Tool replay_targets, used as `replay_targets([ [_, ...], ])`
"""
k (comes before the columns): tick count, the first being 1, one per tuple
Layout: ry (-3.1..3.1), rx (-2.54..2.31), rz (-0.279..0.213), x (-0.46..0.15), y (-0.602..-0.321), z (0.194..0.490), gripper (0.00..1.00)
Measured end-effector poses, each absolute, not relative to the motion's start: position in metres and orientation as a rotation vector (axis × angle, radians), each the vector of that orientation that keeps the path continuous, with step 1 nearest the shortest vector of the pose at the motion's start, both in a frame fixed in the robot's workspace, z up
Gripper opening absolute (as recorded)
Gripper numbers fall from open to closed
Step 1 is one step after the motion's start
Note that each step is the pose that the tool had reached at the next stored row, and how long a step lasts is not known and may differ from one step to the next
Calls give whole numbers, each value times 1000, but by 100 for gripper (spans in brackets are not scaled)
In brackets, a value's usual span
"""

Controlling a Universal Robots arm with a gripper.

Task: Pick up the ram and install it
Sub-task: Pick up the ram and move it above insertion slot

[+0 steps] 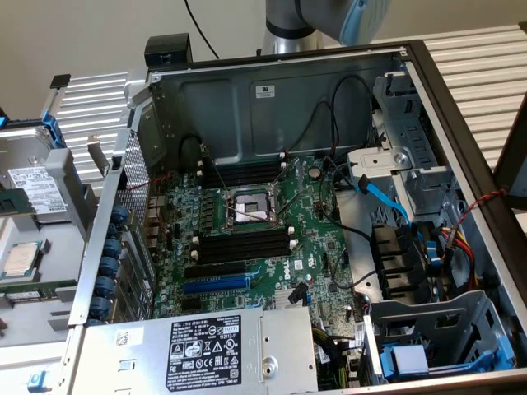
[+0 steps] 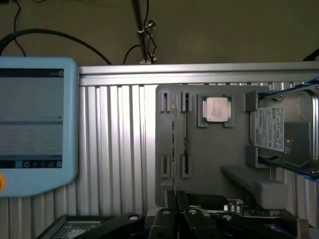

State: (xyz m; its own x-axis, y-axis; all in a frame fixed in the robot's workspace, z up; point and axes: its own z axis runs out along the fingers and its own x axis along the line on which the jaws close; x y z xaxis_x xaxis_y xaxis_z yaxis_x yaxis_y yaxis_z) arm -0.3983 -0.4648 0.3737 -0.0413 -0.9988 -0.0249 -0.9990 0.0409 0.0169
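Observation:
The ram (image 2: 185,130) is held on edge in my gripper above the grey parts tray (image 2: 214,164), and from the wrist it reads as a thin dark line. In the exterior view it is a green strip (image 1: 33,290) at the left, above the loose processor. My gripper (image 2: 177,198) hangs above the tray's near edge, black fingers shut on the ram. Inside the open computer case, empty black memory slots with white end clips (image 1: 243,245) lie beside the processor socket (image 1: 249,207). The arm (image 1: 329,16) rises behind the case.
On the tray are a loose processor (image 2: 216,108) and a hard drive (image 2: 286,132). A light-blue touchscreen pendant (image 2: 35,124) lies on the ribbed table. In the case, a blue expansion slot (image 1: 216,285), loose black cables (image 1: 329,123), a drive cage (image 1: 428,346) and the power supply (image 1: 206,346) crowd the board.

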Motion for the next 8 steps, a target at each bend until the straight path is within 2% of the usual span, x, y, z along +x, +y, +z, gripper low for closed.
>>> replay_targets([
  [8,2262,-2170,48,-369,-465,398,12],
])
